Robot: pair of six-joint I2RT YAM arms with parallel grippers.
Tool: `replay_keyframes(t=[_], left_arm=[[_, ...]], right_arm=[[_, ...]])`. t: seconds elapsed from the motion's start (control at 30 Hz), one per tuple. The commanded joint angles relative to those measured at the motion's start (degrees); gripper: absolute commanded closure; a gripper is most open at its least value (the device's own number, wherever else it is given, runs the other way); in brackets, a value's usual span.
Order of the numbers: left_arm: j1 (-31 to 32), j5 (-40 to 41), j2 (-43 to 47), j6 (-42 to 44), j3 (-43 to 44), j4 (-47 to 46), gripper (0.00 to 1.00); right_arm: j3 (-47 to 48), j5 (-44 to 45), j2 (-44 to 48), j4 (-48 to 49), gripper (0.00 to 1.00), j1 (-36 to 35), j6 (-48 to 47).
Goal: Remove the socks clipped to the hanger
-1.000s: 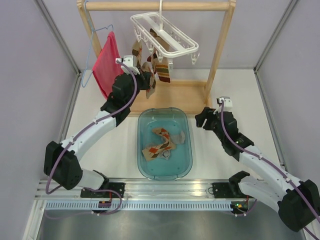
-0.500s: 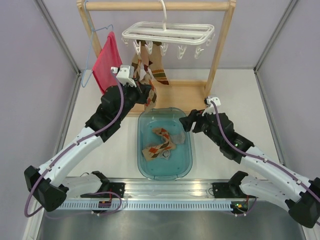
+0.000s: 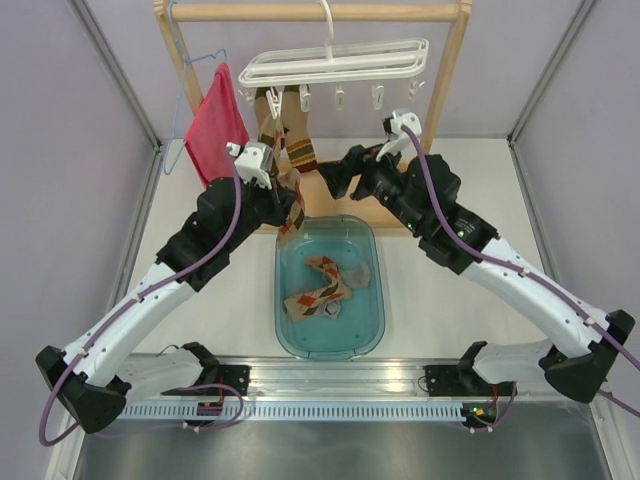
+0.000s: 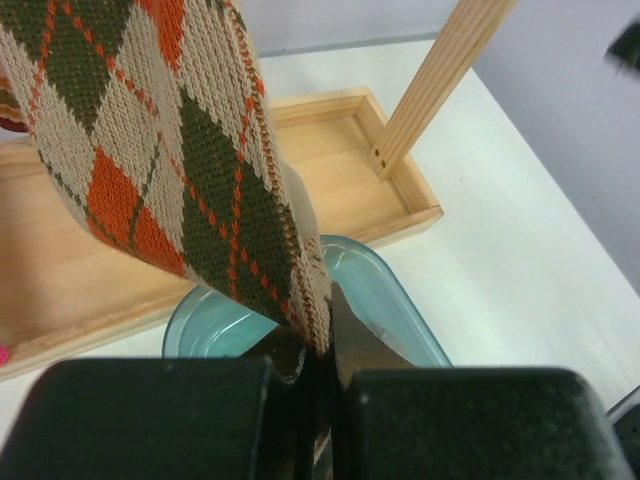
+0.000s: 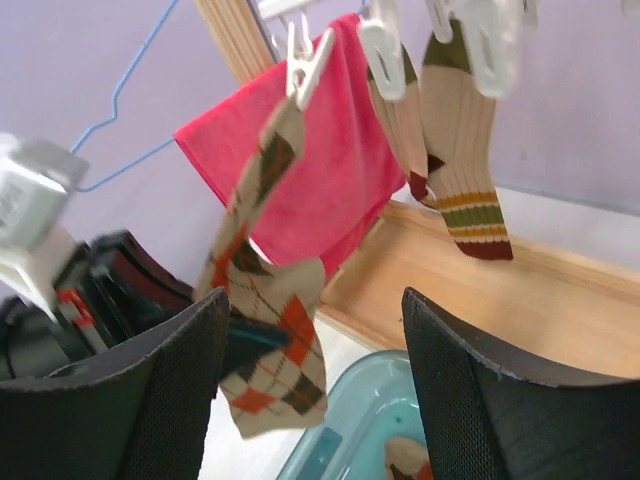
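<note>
The white hanger [image 3: 330, 62] hangs from the wooden rail with socks [image 3: 283, 125] clipped under its left end. My left gripper [image 3: 288, 208] is shut on the middle of an argyle sock [image 4: 180, 150], which runs taut from the jaws [image 4: 325, 345] upward. That same sock [image 5: 270, 330] hangs from a white clip [image 5: 305, 65]. Two striped socks [image 5: 465, 160] hang beside it. My right gripper [image 3: 335, 175] is open just right of the socks. In its wrist view the right gripper [image 5: 315, 390] holds nothing, and the argyle sock hangs beyond its left finger.
A blue tub [image 3: 282, 310] below the hanger holds loose socks [image 3: 325, 285]. A red cloth [image 3: 212, 125] hangs on a blue wire hanger [image 3: 180, 100] at the left. The wooden rack's post [image 3: 440, 90] and base tray [image 4: 330, 170] stand behind the tub.
The right arm swung from the tub's right side up and left to the socks. The hanger turned to lie square across the view. The left gripper kept its hold and drew the sock toward the front.
</note>
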State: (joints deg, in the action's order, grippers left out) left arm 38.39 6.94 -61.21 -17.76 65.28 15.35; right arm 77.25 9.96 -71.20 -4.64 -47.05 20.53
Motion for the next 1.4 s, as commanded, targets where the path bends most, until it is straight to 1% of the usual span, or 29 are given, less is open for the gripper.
replay_keyframes(t=[0.0,0.2,0.27,0.3,0.57,0.73,0.97,1.03,1.1,1.2,1.23,1.27,1.33,1.37], left_arm=[[0.37,-1.84,-0.05,4.66,2.49,2.22,0.98],[0.37,-0.26,1.88,6.95,0.56,1.35,0.98],[0.37,-0.52,2.41,7.47,-0.23,0.38,0.98],[0.37,-0.61,2.59,7.56,-0.67,0.29,0.98],[0.37,-4.91,1.97,7.92,-1.20,0.03,0.98],[0.37,-5.09,2.41,7.83,-1.38,0.29,0.98],[0.37,-6.23,2.68,7.12,-1.56,0.29,0.98],[0.37,-6.32,2.59,7.12,-1.56,0.20,0.98],[0.37,-6.24,2.68,7.12,-1.56,0.29,0.98],[0.37,-6.15,3.02,7.39,-1.56,0.20,0.98],[0.37,-6.06,3.03,7.47,-1.64,0.29,0.98],[0.37,-6.15,3.03,7.48,-1.64,0.29,0.98],[0.37,-6.23,2.85,7.48,-1.64,0.20,0.98],[0.37,-6.41,2.85,7.48,-1.64,0.29,0.98]], right_arm=[[9.98,0.24,-5.78,-3.09,0.25,-0.59,-3.22],[24.23,0.24,-17.91,-6.43,0.25,-0.94,-5.76],[26.80,0.68,-21.50,-7.04,0.25,-1.03,-6.47],[28.98,0.68,-22.48,-7.22,0.25,-1.03,-6.56],[37.61,0.68,-30.74,-7.39,0.25,-1.21,-6.91],[43.59,1.64,-34.44,-8.62,0.25,-1.20,-7.35],[54.47,4.02,-43.22,-12.40,0.24,-1.12,-8.67],[56.16,4.37,-45.51,-12.76,0.24,-1.03,-8.67],[57.21,4.98,-46.31,-12.67,0.26,-1.03,-8.58],[57.31,6.39,-46.57,-11.88,0.34,-1.03,-8.49],[57.22,6.91,-46.49,-11.62,0.41,-1.03,-8.49],[57.31,7.70,-46.40,-11.01,0.44,-1.03,-8.58],[57.05,8.67,-45.88,-10.21,0.50,-1.03,-8.85],[56.96,9.37,-45.78,-9.34,0.50,-1.03,-9.02]])
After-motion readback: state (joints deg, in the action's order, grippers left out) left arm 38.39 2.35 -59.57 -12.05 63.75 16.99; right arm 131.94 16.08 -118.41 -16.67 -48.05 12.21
